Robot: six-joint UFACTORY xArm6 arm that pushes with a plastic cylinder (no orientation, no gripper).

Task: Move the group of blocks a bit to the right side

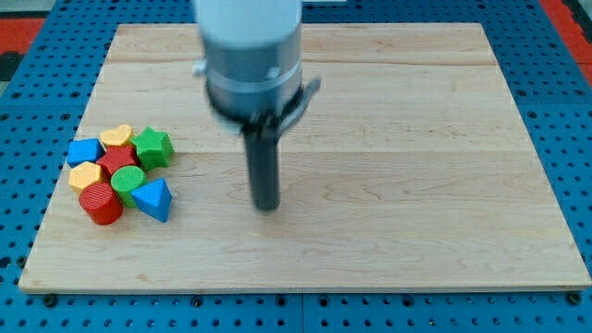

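Note:
A tight group of blocks sits near the board's left edge. It holds a blue block (84,151), a yellow heart (117,136), a green star (153,147), a red block (117,159), a yellow hexagon (84,175), a green cylinder (128,180), a red cylinder (101,203) and a blue triangular block (154,199). My tip (267,205) rests on the board to the right of the group, well apart from the blue triangular block.
The wooden board (388,139) lies on a blue perforated table (28,74). The arm's grey body (252,55) hangs over the board's top middle.

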